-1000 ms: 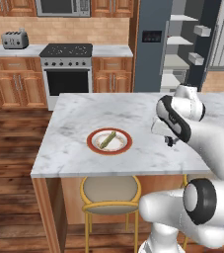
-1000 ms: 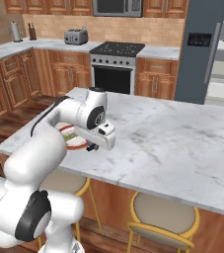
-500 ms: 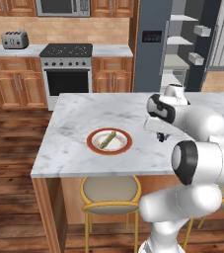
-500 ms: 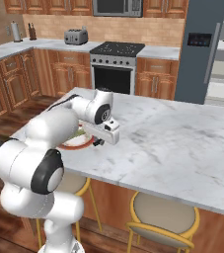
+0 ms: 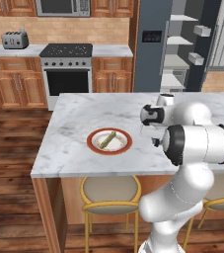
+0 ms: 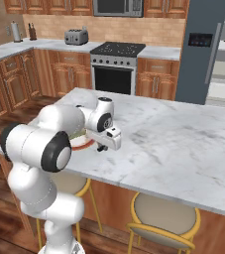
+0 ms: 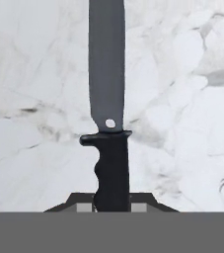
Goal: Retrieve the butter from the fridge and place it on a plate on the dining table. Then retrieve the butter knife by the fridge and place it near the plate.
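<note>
Marble surface (image 5: 74, 143) in front of you carries the plate (image 5: 109, 141) with the butter (image 5: 108, 139) on it; your claw (image 7: 111, 207) grips the butter knife (image 7: 108, 113) beside the plate.

Even, shadowless rendered light; soft low-resolution blur, no glare.
</note>
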You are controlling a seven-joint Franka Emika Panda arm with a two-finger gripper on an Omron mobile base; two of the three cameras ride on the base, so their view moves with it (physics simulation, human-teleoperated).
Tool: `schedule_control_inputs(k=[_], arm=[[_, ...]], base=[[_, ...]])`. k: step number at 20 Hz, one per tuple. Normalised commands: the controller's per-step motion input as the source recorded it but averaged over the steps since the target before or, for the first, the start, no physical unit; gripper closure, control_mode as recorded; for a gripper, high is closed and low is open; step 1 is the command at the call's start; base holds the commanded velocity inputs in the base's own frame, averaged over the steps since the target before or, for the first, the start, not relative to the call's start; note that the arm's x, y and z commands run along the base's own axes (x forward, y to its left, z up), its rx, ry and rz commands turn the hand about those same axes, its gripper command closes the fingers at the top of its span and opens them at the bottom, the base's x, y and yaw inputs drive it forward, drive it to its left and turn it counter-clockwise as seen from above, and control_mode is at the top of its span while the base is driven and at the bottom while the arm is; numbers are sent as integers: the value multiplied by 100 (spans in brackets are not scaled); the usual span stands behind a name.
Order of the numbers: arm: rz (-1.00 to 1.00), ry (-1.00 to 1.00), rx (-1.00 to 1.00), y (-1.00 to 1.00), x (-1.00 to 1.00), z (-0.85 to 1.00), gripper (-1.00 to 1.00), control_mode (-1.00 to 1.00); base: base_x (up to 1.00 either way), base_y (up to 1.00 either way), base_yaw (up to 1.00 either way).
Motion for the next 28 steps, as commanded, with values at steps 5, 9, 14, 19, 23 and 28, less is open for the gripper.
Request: schedule_control_inputs(k=[5, 9, 14, 19, 23, 28], arm=[[-1, -12, 0, 0, 2, -33, 100, -100], [0, -6, 0, 0, 0, -12, 100, -100], [0, 0, -2, 23, 31, -2, 100, -100], [-1, 0, 0, 16, 29, -22, 100, -100], [0, 0, 0, 0, 22, -49, 100, -100], [0, 0, 0, 0, 14, -38, 100, -100]], base=[[0, 0, 0], [0, 0, 0], [0, 0, 0], [0, 0, 0], [0, 0, 0], [0, 0, 0]])
